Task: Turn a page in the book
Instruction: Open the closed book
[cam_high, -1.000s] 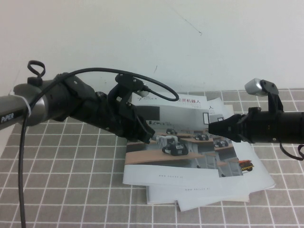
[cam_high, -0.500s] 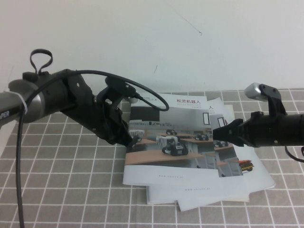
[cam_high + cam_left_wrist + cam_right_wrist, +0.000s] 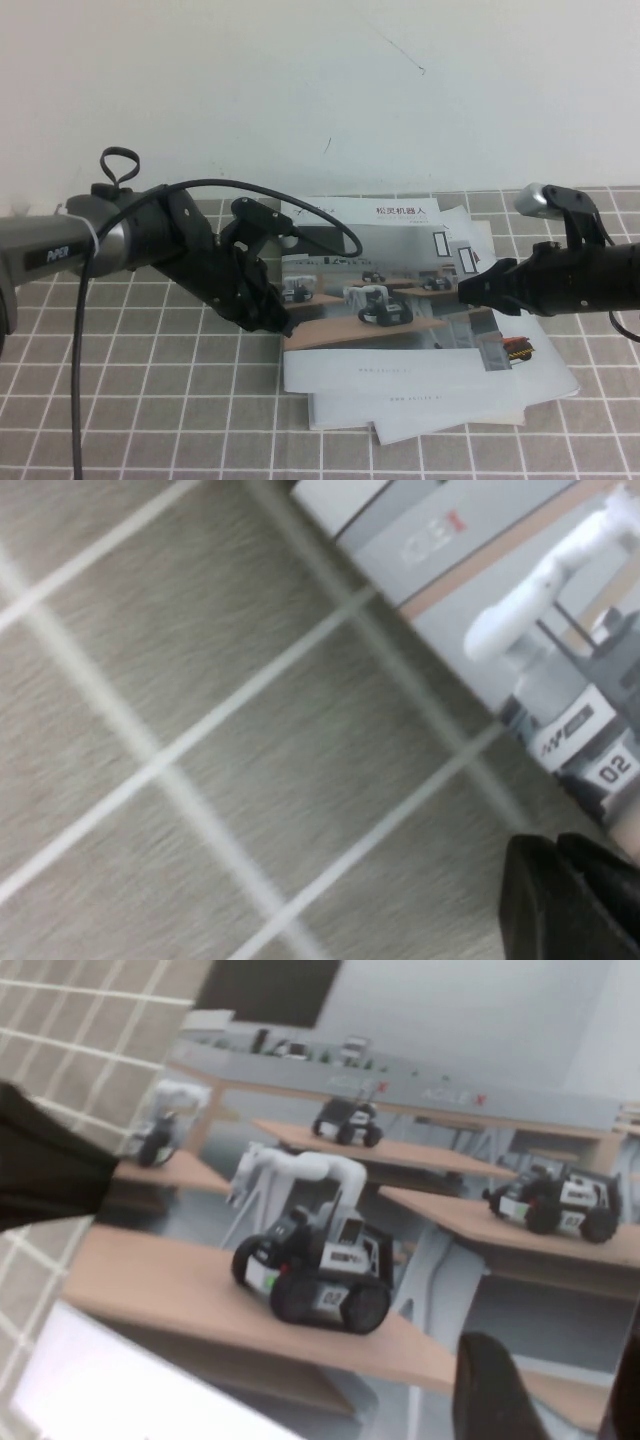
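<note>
The book lies flat and closed on the grey tiled tabletop, its cover page with the robot-classroom photo facing up. My left gripper is low at the book's left edge, fingers pressed together on the tabletop just beside the cover. My right gripper hovers over the right half of the cover; in the right wrist view its fingers stand apart above the photo, holding nothing.
Printed sheets lie fanned under the book, sticking out at the front and right. The tabletop stretches to the left and front. A white wall closes the back. The left arm's cable hangs at the left.
My left gripper has dropped down to the book's left edge, and the book has slid a little to the right. My right gripper has drawn back slightly to the right.
</note>
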Action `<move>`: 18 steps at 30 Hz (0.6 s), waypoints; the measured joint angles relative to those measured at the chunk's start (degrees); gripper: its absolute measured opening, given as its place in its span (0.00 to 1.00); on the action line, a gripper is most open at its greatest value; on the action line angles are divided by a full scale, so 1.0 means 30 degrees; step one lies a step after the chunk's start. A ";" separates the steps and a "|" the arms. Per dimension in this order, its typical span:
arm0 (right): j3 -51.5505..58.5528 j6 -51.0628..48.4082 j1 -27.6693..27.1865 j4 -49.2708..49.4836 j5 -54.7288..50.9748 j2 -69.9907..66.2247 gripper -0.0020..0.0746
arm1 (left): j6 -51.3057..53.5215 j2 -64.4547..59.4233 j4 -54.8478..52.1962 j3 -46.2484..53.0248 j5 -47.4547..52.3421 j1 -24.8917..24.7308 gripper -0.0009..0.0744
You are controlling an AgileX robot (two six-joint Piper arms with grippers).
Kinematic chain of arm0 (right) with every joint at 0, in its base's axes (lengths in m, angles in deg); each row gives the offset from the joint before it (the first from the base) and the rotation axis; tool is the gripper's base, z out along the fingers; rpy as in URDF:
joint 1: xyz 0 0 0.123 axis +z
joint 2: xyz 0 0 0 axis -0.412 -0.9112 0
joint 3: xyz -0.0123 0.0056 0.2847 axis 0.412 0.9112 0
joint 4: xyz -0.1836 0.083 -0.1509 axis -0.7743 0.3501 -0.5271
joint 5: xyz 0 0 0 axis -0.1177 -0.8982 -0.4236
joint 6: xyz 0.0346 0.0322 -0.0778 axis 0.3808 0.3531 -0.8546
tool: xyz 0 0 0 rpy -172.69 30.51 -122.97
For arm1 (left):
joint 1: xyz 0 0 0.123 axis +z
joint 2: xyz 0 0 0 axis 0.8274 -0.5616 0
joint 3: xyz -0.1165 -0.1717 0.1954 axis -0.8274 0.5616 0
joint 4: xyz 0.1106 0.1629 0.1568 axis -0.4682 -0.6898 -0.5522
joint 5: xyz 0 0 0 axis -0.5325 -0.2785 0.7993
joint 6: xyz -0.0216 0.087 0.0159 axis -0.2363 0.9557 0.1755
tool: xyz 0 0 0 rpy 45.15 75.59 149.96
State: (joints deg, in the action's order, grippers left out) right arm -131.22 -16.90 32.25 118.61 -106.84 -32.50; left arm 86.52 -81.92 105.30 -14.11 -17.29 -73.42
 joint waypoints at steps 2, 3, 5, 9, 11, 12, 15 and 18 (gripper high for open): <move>0.0000 0.0047 0.0000 -0.0026 0.0470 0.0000 0.38 | 0.0069 0.0000 0.0203 0.0000 0.0000 -0.0352 0.01; 0.0000 0.0080 0.0000 -0.0043 0.0649 0.0000 0.38 | 0.0069 0.0000 0.0267 0.0000 0.0045 -0.0458 0.01; 0.0000 0.0173 0.0000 -0.0073 0.0963 0.0000 0.38 | 0.0117 0.0000 0.0309 0.0000 0.0081 -0.0634 0.01; 0.0000 0.0202 0.0000 -0.0073 0.1362 0.0000 0.38 | 0.0117 0.0000 0.0309 0.0000 0.0153 -0.0646 0.01; 0.0000 0.0202 0.0000 -0.0073 0.1439 -0.0029 0.38 | 0.0117 0.0000 0.0309 0.0000 0.0191 -0.0609 0.01; 0.0000 0.0202 0.0000 -0.0073 0.1439 -0.0074 0.39 | 0.0117 0.0000 0.0248 0.0000 0.0234 -0.0565 0.01; 0.0000 0.0202 0.0000 -0.0073 0.1439 -0.0505 0.39 | -0.0095 0.0000 -0.0402 0.0000 0.0346 -0.0493 0.01; 0.0000 0.0202 0.0000 -0.0073 0.1399 -0.1039 0.39 | -0.1270 0.0465 -0.2074 0.0000 0.0388 -0.0493 0.01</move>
State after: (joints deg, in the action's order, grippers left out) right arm -131.22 -16.29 32.25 118.39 -102.64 -35.62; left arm 82.71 -80.52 99.08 -14.11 -16.12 -74.90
